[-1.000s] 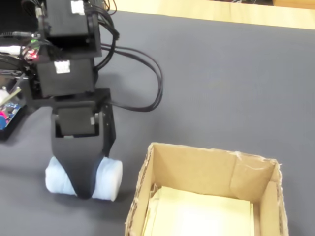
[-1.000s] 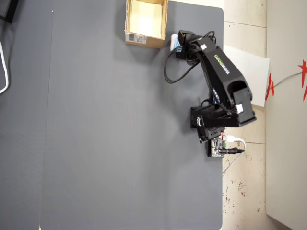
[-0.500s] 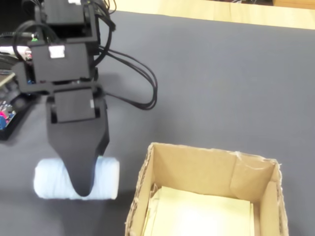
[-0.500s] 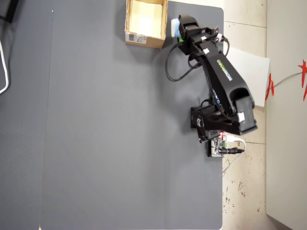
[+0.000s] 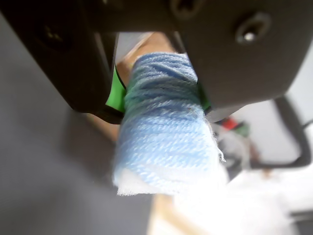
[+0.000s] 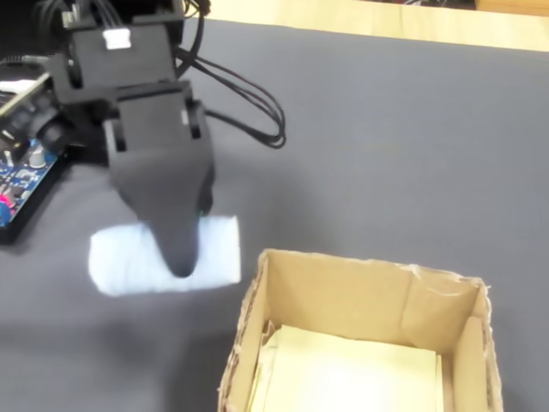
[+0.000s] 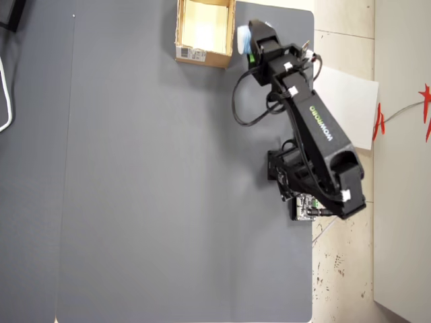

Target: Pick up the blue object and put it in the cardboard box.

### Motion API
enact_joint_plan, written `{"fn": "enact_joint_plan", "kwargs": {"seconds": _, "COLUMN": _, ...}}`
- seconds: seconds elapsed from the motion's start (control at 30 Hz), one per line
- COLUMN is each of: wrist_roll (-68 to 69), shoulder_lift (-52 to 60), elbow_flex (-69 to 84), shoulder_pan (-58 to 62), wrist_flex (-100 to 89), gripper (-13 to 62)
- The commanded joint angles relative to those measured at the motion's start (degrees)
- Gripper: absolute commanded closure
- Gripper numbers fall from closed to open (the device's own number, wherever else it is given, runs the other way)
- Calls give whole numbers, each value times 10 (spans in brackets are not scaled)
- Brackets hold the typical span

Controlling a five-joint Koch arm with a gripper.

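While the pincer (image 5: 161, 105) squeezes the blue object (image 5: 166, 137), it hangs beside the cardboard box (image 6: 360, 300).

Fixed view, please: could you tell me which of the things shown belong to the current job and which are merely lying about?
Part of the job:
- blue object, clamped in the claw and lifted, left of the box
- cardboard box, open, with a pale yellowish inside

Just lying about:
- dark-blue circuit board at the left edge
- black cables trailing from the arm
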Motion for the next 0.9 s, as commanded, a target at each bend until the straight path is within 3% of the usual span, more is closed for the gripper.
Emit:
{"fn": "enact_joint_plan", "kwargs": {"seconds": 0.0, "wrist_roll": 47, "shoulder_lift": 19, "elbow_flex": -24, "shoulder_pan": -16, "wrist_flex": -109, "gripper": 308}}
{"fn": "enact_joint_plan", "kwargs": {"seconds": 0.17, "wrist_roll": 63, "shoulder_lift": 18, "elbow_flex": -43, "shoulder_pan": -48, "wrist_flex": -172, "gripper": 308}}
{"fn": "enact_joint_plan", "kwargs": {"seconds": 0.37, "wrist_roll": 65, "shoulder_lift": 0, "elbow_flex": -85, "shoulder_pan": -171, "wrist_flex": -165, "gripper": 307}}
{"fn": "enact_joint_plan", "kwargs": {"seconds": 0.5, "wrist_roll": 47, "shoulder_lift": -78, "elbow_flex": -186, "shoulder_pan": -256, "wrist_flex": -98, "gripper": 307}}
{"fn": "enact_joint_plan", "kwargs": {"seconds": 0.87, "wrist_roll": -10, "shoulder_lift": -178, "elbow_flex": -345, "shoulder_pan": -172, "wrist_flex": 151, "gripper": 303}}
